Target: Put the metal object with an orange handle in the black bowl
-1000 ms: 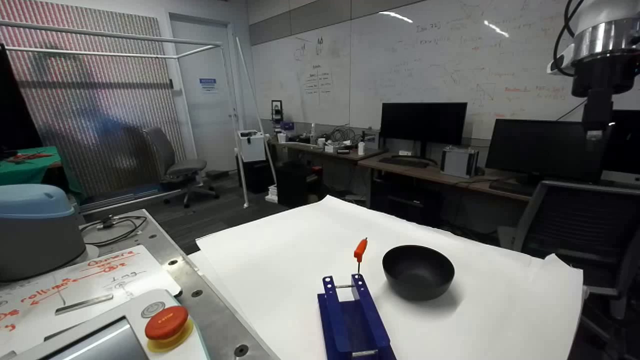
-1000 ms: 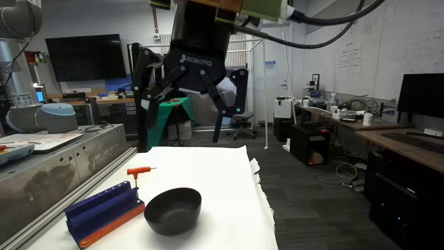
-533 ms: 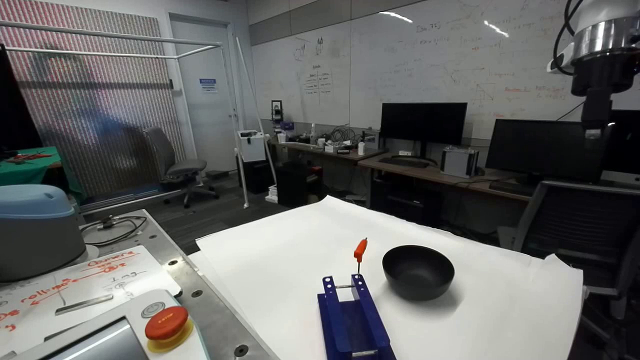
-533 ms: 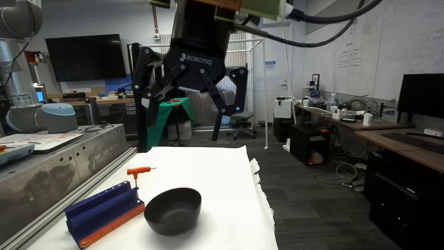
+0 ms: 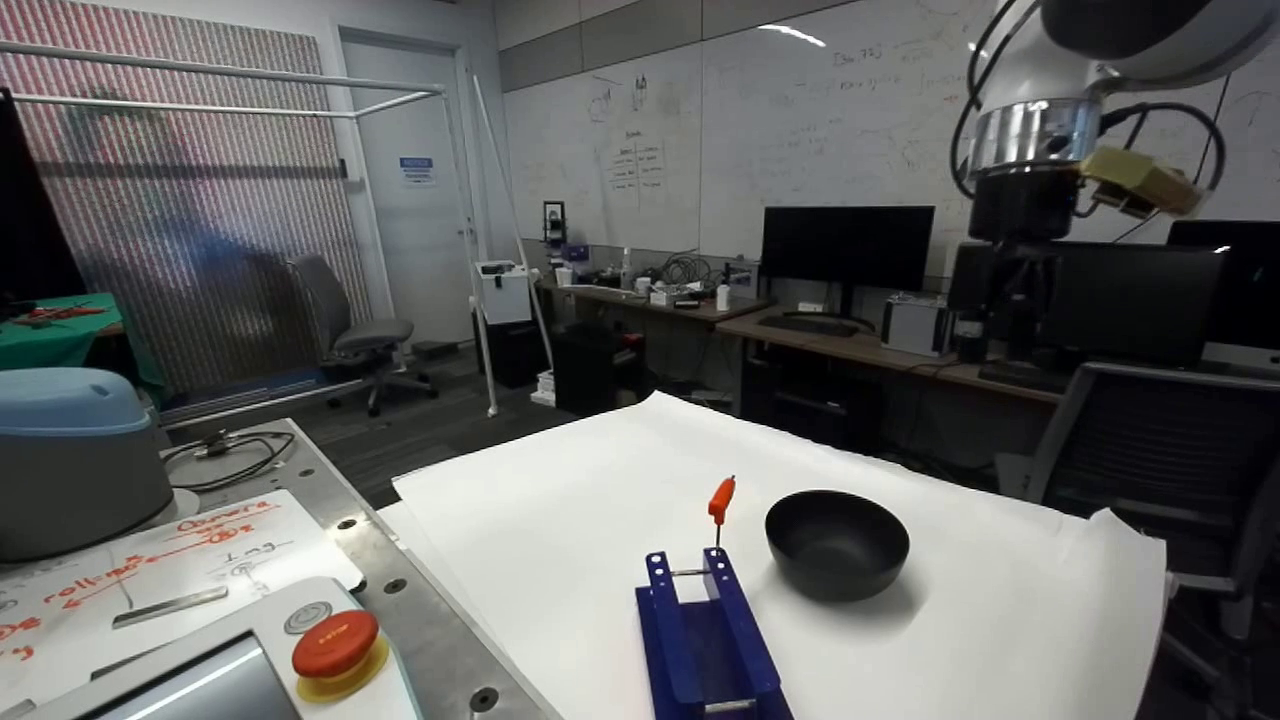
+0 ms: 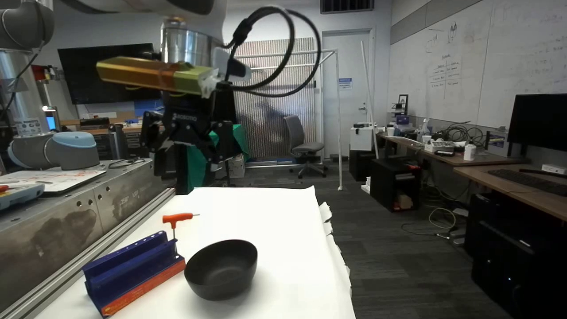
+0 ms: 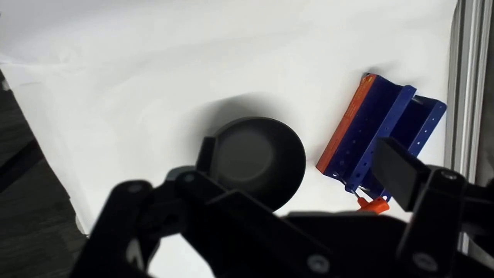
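Hand (image 7: 303, 158) hangs well above the white surface (image 6: 283, 230), its jaws wide apart. The tool (image 6: 175, 219) stands upright at one end of the blue rack (image 6: 133, 261), orange handle on top, thin metal shaft running down to the rack. Just beside, on the same surface, sits the bowl (image 5: 838, 545). In the wrist view one jaw hides part of the bowl, and the hand covers part of the tool's handle.
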Robot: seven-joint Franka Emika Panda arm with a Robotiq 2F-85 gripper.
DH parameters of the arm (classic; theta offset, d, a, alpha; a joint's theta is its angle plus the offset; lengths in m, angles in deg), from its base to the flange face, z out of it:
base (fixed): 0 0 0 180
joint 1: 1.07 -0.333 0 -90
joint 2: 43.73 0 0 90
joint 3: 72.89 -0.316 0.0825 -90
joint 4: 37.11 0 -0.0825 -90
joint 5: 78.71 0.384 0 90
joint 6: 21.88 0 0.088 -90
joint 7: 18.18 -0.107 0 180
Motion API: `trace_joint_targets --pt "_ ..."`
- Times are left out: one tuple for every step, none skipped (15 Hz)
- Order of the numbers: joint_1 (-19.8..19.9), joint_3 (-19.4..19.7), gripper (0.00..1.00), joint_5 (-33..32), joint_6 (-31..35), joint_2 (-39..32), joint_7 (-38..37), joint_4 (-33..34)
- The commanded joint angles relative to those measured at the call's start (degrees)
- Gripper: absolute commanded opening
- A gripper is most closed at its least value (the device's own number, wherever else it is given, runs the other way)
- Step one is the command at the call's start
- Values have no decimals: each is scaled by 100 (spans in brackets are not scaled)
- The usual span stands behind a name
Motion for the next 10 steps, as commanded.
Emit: trace_joint_targets --pt "-176 -452 100 -44 170 -1045 -751 794" --pt "-219 -544 100 -77 190 -1268 -947 957" --pt "-280 -638 100 -126 185 -1551 -1167 1164" --pt "-328 -696 100 -154 179 -1772 -1336 1348" --pt "-391 -749 100 -175 201 -2026 -1502 1564" --pt "-442 -777 100 -190 208 -2229 -1616 1751" --pt "-487 -798 100 -156 258 -2445 -1702 1954" --pt "-530 -812 100 -109 340 -2629 -1781 2121" --pt "-575 -813 100 -113 411 -2816 -1866 2286" --pt "-625 -806 100 -166 506 -2976 -1943 2421"
